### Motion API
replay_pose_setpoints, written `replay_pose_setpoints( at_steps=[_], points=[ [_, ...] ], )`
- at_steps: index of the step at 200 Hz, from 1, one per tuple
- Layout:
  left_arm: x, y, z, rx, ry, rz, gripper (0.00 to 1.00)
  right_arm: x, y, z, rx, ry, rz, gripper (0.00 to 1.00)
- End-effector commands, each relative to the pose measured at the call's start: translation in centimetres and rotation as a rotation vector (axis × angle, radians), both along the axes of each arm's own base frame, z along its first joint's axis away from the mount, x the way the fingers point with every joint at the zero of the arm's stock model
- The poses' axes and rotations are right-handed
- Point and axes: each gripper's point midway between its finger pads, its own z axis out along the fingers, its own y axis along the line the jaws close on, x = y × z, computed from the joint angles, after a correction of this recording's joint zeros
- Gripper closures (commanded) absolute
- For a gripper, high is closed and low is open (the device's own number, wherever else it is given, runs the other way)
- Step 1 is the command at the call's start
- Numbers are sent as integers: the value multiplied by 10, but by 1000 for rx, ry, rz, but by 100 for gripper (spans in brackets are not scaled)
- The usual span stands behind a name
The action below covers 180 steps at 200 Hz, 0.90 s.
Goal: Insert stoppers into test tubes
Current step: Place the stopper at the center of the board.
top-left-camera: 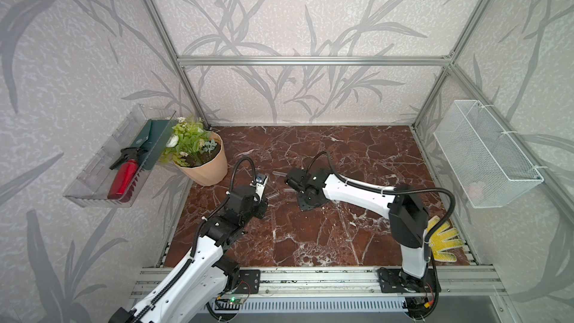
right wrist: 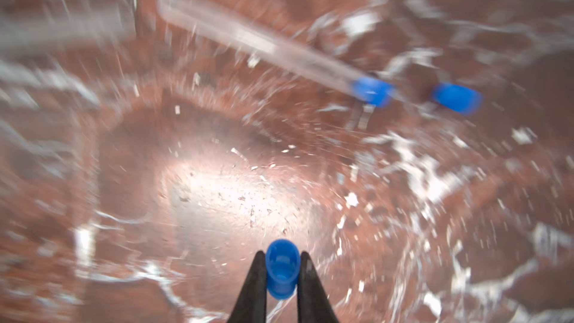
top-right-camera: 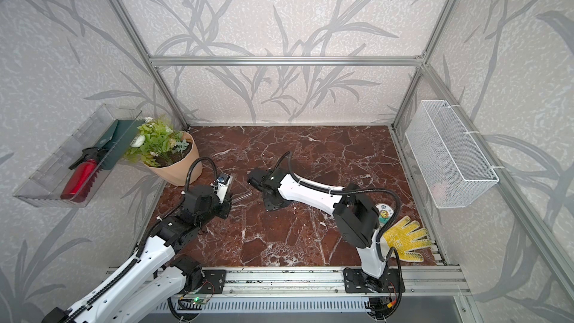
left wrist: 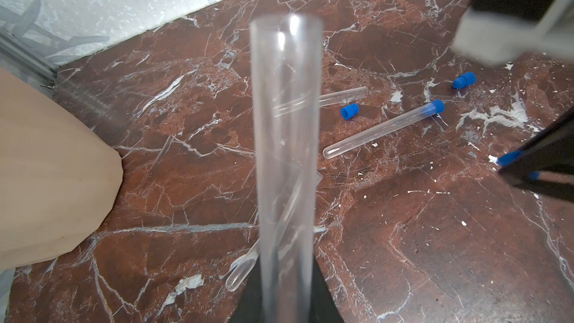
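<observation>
Pinches one blue stopper (right wrist: 281,270) between the two black fingers (right wrist: 256,278) of the right gripper (right wrist: 282,257), clenched on it from both sides. Leaves a small part of the plug poking out past the fingertips. Hard to tell, because of heavy blur, whether the plug touches the marble table (right wrist: 217,187) or hangs over it.

Grasps one open test tube (left wrist: 285,150) in the left gripper (left wrist: 285,278), closed on its lower part, with a dark finger on each side. Points the mouth of this tube away from the wrist camera, with no plug in it.

Lying flat on the table beyond the held tube:
- a stoppered tube (left wrist: 382,130), blue plug in its mouth, well apart from both pairs of fingers;
- a second open tube (left wrist: 341,96), partly hidden behind the held one;
- a third tube (left wrist: 240,270), just beside the left fingers, rounded end showing;
- two loose stoppers, one (left wrist: 350,111) just beside the second open tube, the other (left wrist: 464,80) near the plugged end of the stoppered tube.

Shows in both top views the two grippers facing each other near the middle of the table, close but apart, with the plant pot (top-left-camera: 206,166) standing near the left arm.
</observation>
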Motion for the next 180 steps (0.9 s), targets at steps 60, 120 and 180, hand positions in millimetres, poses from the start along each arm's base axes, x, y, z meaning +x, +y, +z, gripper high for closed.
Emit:
replay_pose_setpoints(
  at_steps=[60,120,180],
  points=[
    [0,4,5,-51,-15,51,100,-11,-91,-36,141,155,-1088,100],
    [-1,10,5,-22,-19,67,100,-4,-113,-77,135,234,-1320,96],
    [4,5,5,5,3,41,100,-11,-121,-95,90,278,-1418,93]
  ],
)
